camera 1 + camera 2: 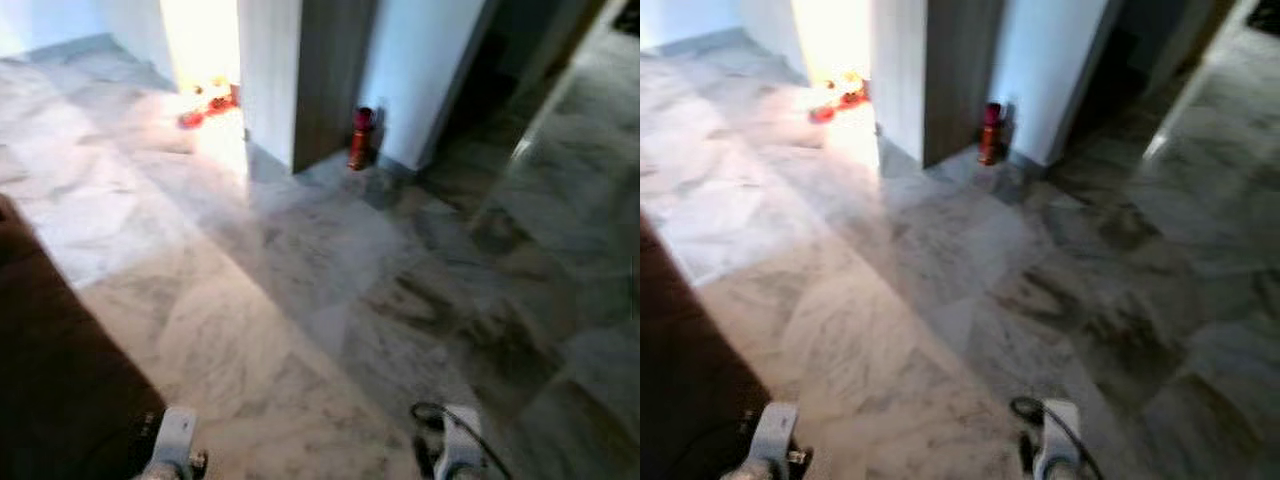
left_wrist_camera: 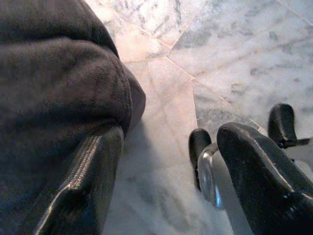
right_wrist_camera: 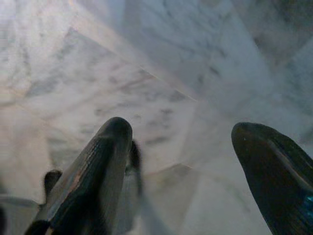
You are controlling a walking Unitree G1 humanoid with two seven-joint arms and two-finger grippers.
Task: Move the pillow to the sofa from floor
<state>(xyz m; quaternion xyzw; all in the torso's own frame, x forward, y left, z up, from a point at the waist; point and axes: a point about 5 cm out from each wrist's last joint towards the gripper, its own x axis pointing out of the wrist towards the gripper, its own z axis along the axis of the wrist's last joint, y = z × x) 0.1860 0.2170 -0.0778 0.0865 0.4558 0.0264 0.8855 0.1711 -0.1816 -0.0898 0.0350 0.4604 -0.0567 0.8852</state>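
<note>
Blurred arms hang over marble floor (image 1: pixel 300 300); dark sofa (image 1: pixel 50 380) edge cropped.

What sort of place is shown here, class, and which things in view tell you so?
Probably a home's living area or hallway: a marble-tiled floor, a dark brown sofa at the robot's left, and white walls with a sunlit doorway.

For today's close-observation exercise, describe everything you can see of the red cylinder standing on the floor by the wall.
The red cylinder stands upright on the marble floor, at the foot of the white wall and just beside the corner of the brown panel. Its top looks darker than its body, and its lower part looks more orange. It could be a small extinguisher or a bottle; blur hides any label or fittings. Nothing but the floor is seen touching it.
</note>
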